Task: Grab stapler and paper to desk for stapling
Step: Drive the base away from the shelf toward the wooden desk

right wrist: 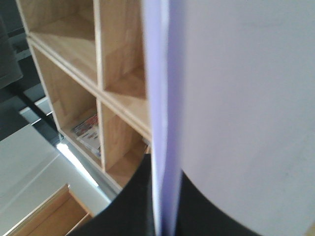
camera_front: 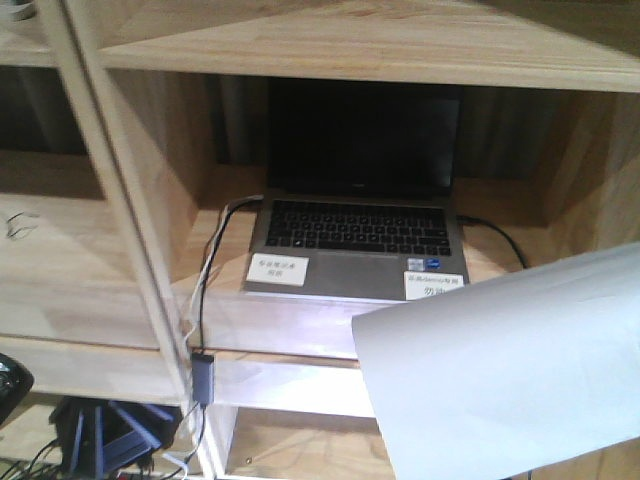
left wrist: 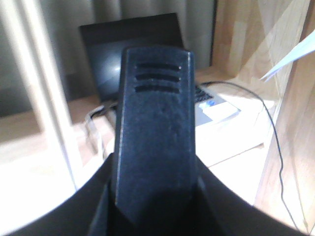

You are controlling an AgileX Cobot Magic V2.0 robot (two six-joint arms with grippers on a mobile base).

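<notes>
Left wrist view: left gripper (left wrist: 152, 216) clamps the stapler (left wrist: 155, 123), right gripper (right wrist: 163, 214) pinches the paper (right wrist: 241, 108); next, carry both from shelf (camera_front: 330, 45) to desk.

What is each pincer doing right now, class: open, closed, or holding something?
Left pincer: closed on the stapler.
Right pincer: closed on the paper, with its fingers hidden behind the sheet.
</notes>
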